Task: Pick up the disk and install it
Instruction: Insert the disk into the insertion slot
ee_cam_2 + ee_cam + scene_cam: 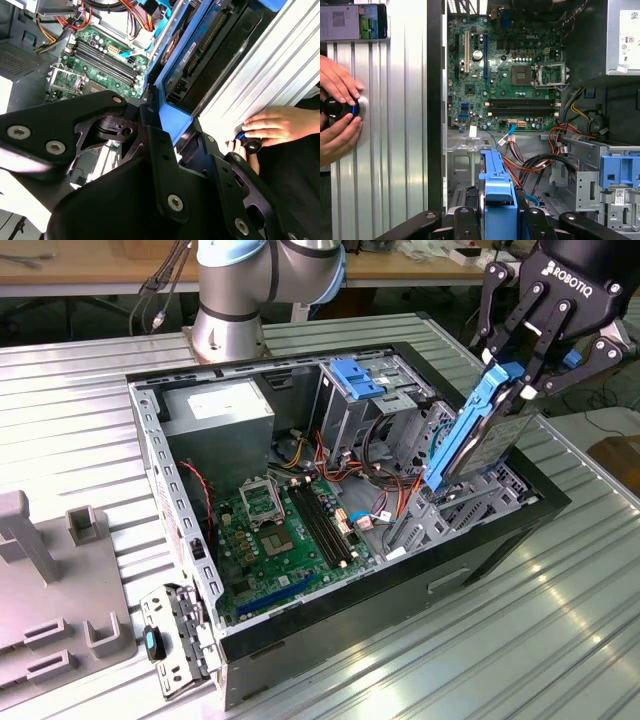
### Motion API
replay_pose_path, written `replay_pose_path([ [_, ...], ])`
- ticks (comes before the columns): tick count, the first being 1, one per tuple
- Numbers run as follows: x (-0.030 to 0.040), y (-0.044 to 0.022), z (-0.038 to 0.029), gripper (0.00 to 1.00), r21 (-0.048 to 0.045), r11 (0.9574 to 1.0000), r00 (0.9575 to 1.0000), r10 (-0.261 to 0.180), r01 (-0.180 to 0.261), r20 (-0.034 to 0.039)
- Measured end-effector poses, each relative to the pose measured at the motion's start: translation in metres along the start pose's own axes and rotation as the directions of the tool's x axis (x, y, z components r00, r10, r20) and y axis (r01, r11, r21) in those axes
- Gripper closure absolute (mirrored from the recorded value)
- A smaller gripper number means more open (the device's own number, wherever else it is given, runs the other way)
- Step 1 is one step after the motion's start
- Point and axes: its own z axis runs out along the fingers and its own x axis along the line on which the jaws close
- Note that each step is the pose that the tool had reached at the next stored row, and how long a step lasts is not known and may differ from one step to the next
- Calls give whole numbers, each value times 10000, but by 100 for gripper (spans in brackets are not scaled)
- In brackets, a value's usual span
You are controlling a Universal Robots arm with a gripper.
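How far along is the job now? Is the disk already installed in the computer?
The pick-up looks done: the gripper is shut on the disk. In hand: the disk stands tilted, its lower end at the bay. Left: it is not seated; most of it stands above the case.

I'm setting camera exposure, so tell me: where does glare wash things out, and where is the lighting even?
Exterior view: light streaks glare off the ribbed metal table, but the disk held in the gripper is readable. Second wrist view: the table beside the disk is washed almost white. First wrist view: the motherboard is evenly lit.
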Motion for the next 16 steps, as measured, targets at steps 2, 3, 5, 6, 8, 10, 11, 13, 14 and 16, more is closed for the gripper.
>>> replay_pose_path([
  [2,2,-28,44,63,-1,10000,10000,42,-42,-3],
  [3,3,-47,67,63,0,10000,10000,63,-63,-3],
  [5,3,-46,105,63,0,10000,10000,66,-66,-2],
  [6,2,-46,122,63,0,10000,10000,66,-66,-3],
  [8,3,-45,135,63,-3,10000,10000,66,-66,-3],
  [10,3,-45,144,63,-7,10000,10000,66,-66,-2],
  [11,4,-45,147,63,-9,10000,10000,66,-66,-3],
  [13,6,-45,153,63,-9,10000,10000,66,-66,-4],
  [14,7,-44,156,63,-10,10000,10000,66,-66,-3],
  [16,9,-44,159,63,-10,10000,10000,92,-92,-4],
])
